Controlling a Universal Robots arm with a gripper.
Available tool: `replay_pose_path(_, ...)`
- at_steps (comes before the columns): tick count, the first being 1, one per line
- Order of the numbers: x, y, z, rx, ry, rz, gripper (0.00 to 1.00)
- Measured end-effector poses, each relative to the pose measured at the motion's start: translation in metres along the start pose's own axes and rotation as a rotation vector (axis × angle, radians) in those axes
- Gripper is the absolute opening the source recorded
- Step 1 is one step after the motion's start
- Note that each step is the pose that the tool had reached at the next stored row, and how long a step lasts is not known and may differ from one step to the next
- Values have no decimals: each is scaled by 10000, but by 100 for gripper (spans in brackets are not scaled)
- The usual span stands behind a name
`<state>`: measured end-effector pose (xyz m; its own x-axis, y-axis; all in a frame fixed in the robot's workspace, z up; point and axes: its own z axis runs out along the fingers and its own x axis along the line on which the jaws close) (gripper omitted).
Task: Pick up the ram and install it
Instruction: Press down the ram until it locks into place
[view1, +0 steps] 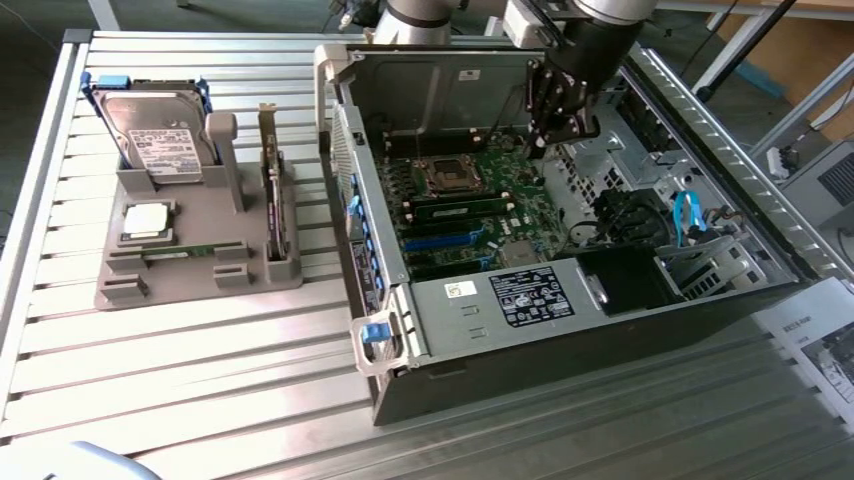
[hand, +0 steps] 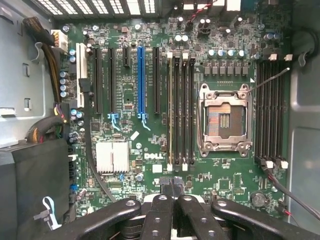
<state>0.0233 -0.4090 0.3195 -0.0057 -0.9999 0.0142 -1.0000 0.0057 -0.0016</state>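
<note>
The ram (view1: 180, 252) is a thin green stick lying flat in the front of the grey holder (view1: 120, 292) at the exterior view's left. My gripper (view1: 539, 148) hangs far from it, inside the open computer case (view1: 561, 330), over the motherboard (view1: 501, 160). In the wrist view the gripper (hand: 171, 186) has its black fingers (hand: 161, 210) pressed together with nothing between them. It hovers above the green motherboard (hand: 150, 145), with the long memory slots (hand: 181, 110) and the open processor socket (hand: 224, 120) straight below.
The holder also carries an upright hard drive (view1: 158, 140), a silver processor chip (view1: 147, 222) and a dark expansion card (view1: 276, 215) on edge. The case walls, cables (view1: 687, 215) and a black power supply box (hand: 35, 185) hem in the gripper.
</note>
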Motion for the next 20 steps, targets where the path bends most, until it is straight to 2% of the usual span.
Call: replay_pose_path(20, -3, 1, 235, 0, 1, 2, 10)
